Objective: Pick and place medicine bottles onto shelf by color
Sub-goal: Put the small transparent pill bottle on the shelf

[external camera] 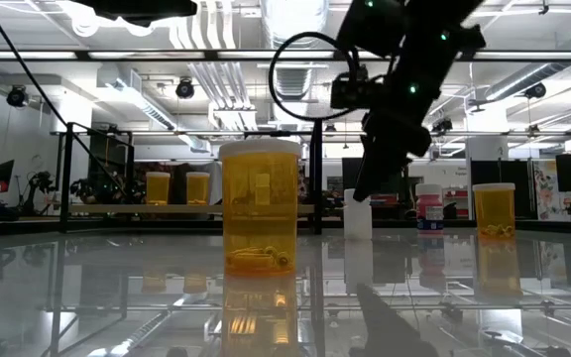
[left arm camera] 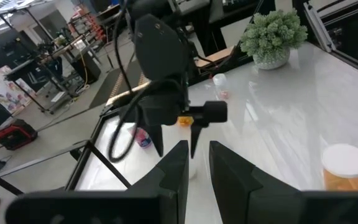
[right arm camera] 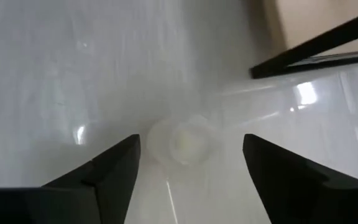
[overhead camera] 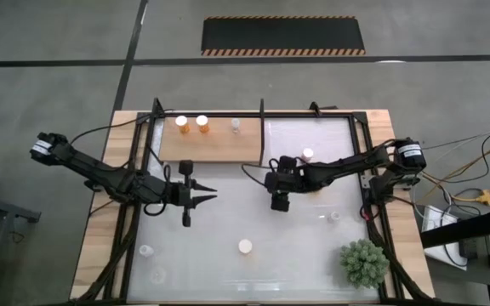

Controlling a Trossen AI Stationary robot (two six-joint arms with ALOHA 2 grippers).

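Note:
The pale wood shelf (overhead camera: 215, 144) lies at the table's far left and carries two orange bottles (overhead camera: 181, 124) (overhead camera: 202, 124) and a clear one (overhead camera: 236, 126), all upright. My right gripper (overhead camera: 281, 204) (right arm camera: 190, 149) hangs open at mid-table, pointing down. A clear white-capped bottle (right arm camera: 183, 142) (external camera: 358, 214) stands on the table straight below it, between the fingers and apart from both. My left gripper (overhead camera: 214, 195) (left arm camera: 197, 152) is slightly open, level above the table beside the shelf, pointing toward the right arm. An orange bottle (overhead camera: 245, 246) (external camera: 261, 203) stands nearer the front edge.
More bottles stand about the glossy white top: a white-capped one (overhead camera: 308, 154) by the right arm, clear ones (overhead camera: 335, 216) (overhead camera: 146, 251) (overhead camera: 158, 274), a maroon one (external camera: 429, 206) and an orange one (external camera: 494, 210). A spiky green plant (overhead camera: 364, 262) fills the near right corner. Black frame bars (overhead camera: 262, 127) border the shelf.

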